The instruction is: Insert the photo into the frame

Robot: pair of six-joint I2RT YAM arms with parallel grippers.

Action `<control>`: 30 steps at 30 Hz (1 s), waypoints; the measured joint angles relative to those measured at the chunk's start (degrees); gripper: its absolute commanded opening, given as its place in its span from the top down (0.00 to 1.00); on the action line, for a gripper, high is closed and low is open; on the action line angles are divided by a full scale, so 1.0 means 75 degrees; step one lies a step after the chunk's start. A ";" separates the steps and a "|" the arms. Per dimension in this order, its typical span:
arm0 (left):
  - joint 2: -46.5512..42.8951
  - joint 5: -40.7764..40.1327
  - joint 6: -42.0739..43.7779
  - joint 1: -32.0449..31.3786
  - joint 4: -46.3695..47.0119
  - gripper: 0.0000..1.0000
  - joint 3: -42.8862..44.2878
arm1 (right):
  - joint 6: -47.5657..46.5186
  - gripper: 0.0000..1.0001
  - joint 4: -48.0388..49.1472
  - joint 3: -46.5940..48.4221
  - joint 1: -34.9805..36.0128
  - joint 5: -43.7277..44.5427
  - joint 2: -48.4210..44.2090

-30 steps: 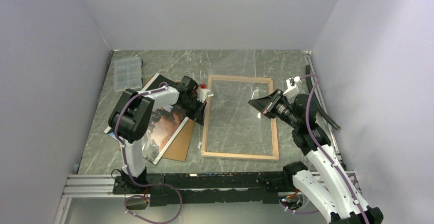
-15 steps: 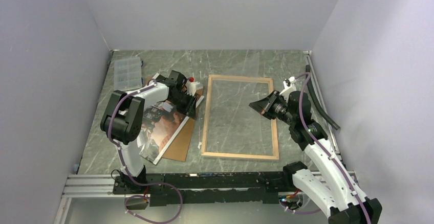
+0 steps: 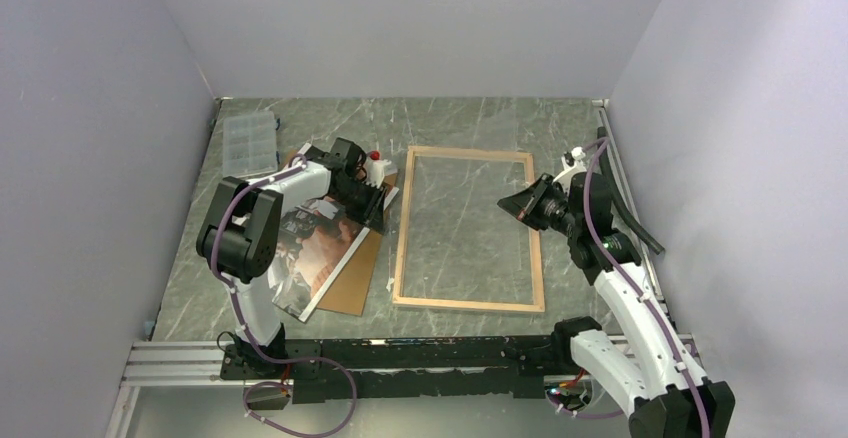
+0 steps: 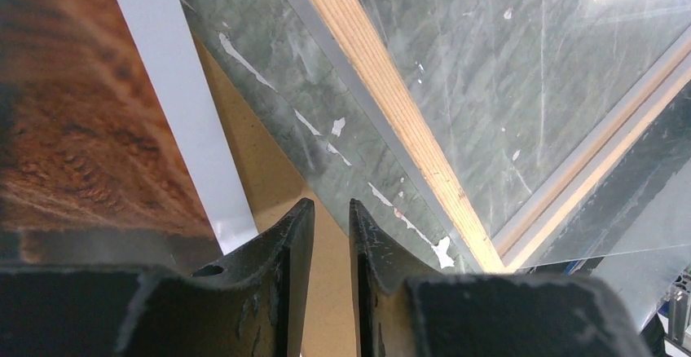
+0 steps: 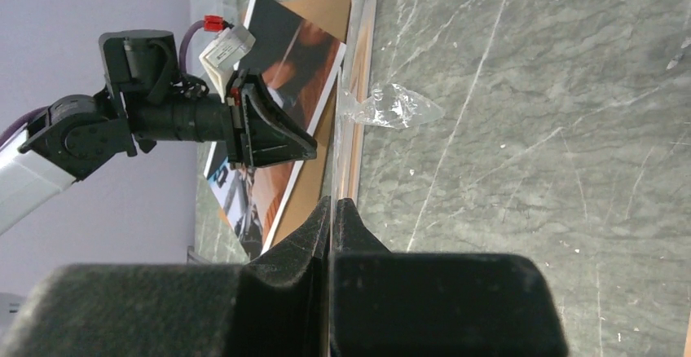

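Note:
The frame (image 3: 400, 258) lies flat at mid table, light wood side up; it also shows in the left wrist view (image 4: 383, 96). The photo (image 3: 322, 243), dark and reddish-orange with a white border, lies face up on the brown backing board (image 3: 352, 293), left of the frame. My left gripper (image 3: 378, 208) hovers over the photo's right edge and the board (image 4: 269, 178), its fingers a narrow gap apart and empty (image 4: 330, 206). My right gripper (image 3: 507, 201) is above the frame's right side, shut on the edge of a thin clear pane (image 5: 335, 202).
A clear plastic organiser box (image 3: 250, 145) stands at the back left. A crumpled scrap of clear film (image 5: 391, 108) lies near the frame's rail. A metal rail and a black rod (image 3: 635, 228) run along the table's right edge. Walls close in on three sides.
My left gripper has drawn back left from the frame's left rail to the photo's edge. My right gripper has moved a little right and down, still shut.

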 measured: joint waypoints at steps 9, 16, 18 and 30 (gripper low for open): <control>0.0070 0.0012 -0.0006 -0.0210 0.0076 0.73 0.0015 | -0.0455 1.00 0.0000 0.0082 -0.0207 -0.0382 0.0192; 0.0431 0.0009 -0.0035 -0.0379 0.0143 0.75 0.0143 | -0.0828 1.00 -0.0003 0.0102 -0.0230 -0.0504 0.0210; 0.0513 0.0058 -0.0058 -0.0391 0.0146 0.75 0.0204 | -0.0909 1.00 -0.0015 0.0102 -0.0256 -0.0525 0.0210; 0.0545 0.0044 -0.0055 -0.0431 0.0169 0.76 0.0271 | -0.0976 1.00 -0.0029 0.0096 -0.0734 -0.0554 0.0213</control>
